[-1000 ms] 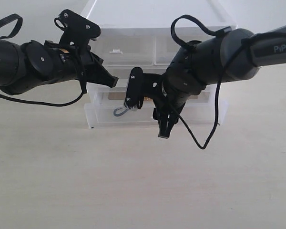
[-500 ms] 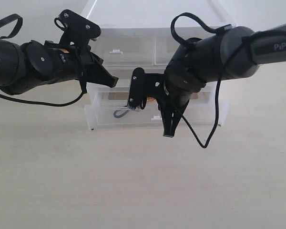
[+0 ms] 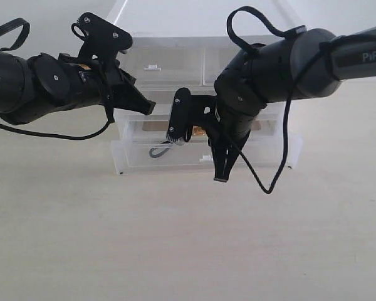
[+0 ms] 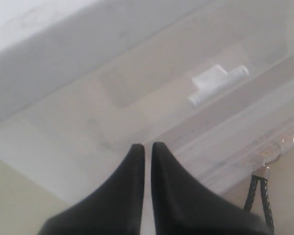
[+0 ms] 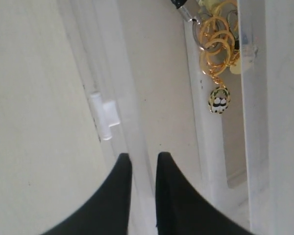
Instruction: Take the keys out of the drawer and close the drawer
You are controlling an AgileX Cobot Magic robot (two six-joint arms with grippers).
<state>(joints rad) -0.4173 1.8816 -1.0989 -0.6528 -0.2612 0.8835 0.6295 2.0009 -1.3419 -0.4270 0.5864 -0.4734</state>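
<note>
Two grippers: L gripper [image 4: 148,145] closed, empty, by upper tiers. R gripper [image 5: 143,155] pinches front wall of drawer [image 3: 144,160]. Keys [image 5: 216,46] lie inside the open drawer.

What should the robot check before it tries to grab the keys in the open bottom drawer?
1. drawer pulled out: ok.
2. keys in plain sight inside it: ok.
3. right gripper over the keys: not ok, it sits at the drawer's front wall, with the keys off to one side.
4. Its jaws wide enough to grab: not ok, almost closed.
5. Its fingers clear of that wall: not ok, they pinch it.
6. left gripper out of the way: ok, shut, up beside the drawer unit.
</note>
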